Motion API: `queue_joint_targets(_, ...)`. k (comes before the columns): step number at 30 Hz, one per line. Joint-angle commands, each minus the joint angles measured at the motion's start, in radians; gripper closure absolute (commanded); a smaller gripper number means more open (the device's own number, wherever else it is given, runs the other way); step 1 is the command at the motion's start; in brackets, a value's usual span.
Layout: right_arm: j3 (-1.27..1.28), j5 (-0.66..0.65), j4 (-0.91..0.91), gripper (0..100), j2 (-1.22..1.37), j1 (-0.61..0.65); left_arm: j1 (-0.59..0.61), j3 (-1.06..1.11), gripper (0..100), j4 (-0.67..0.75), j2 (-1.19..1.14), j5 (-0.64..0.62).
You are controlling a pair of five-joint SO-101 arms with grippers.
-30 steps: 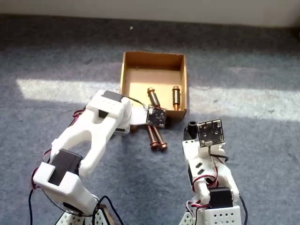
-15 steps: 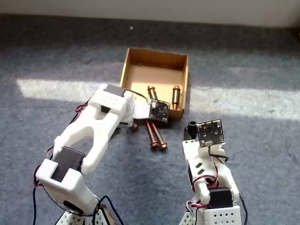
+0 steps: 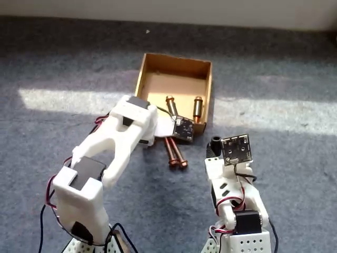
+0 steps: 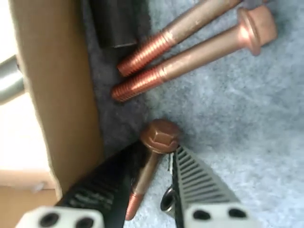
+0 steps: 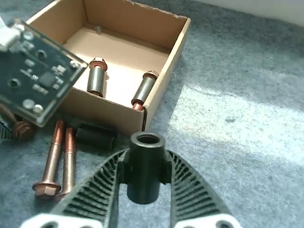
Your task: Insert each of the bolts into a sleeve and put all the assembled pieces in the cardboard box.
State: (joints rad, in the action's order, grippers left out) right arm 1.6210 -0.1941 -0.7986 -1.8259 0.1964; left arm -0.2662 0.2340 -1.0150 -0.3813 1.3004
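Note:
My left gripper (image 4: 159, 151) is low on the carpet by the front wall of the cardboard box (image 4: 57, 95), closing on a copper bolt (image 4: 158, 136) whose hex head sticks out past the fingertips. Two more bolts (image 3: 174, 153) lie side by side in front of the box (image 3: 176, 59), with a loose black sleeve (image 5: 95, 136) beside them. My right gripper (image 5: 142, 164) hovers to the right of the bolts, shut on an upright black sleeve (image 5: 145, 166) with its bore facing up. Two assembled pieces (image 3: 170, 104) (image 3: 197, 107) lie inside the box.
Grey carpet runs all round, with a bright sunlit band across the middle. The left arm's camera board (image 3: 182, 128) overhangs the box's front wall. Open carpet lies to the right of the box and the right arm (image 3: 234, 195).
The left arm has swung forward and to the right, closer to the box's front wall. The box has shifted and turned slightly. The right arm has kept still with its sleeve.

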Motion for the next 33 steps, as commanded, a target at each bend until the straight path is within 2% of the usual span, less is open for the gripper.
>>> queue_joint_targets(1,-0.013,-0.011,0.027,99.2,-0.01,-0.013,0.005,-0.041,97,0.009,-0.01,0.121)
queue_joint_targets(13,-0.015,-0.011,0.028,99.2,-0.01,-0.013,-0.013,-0.051,99,-0.069,-0.007,0.109)
queue_joint_targets(17,-0.013,-0.011,0.028,99.2,-0.01,-0.013,-0.024,-0.067,99,-0.069,0.036,-0.032)
queue_joint_targets(27,-0.01,-0.011,0.028,99.2,-0.01,-0.013,-0.038,-0.005,99,-0.069,0.331,-0.315)
queue_joint_targets(30,-0.008,-0.011,0.028,99.2,-0.01,-0.013,-0.036,-0.01,99,-0.069,0.42,-0.489)
queue_joint_targets(33,0.002,-0.011,0.027,99.2,-0.01,-0.013,-0.036,-0.001,99,-0.069,0.504,-0.72)
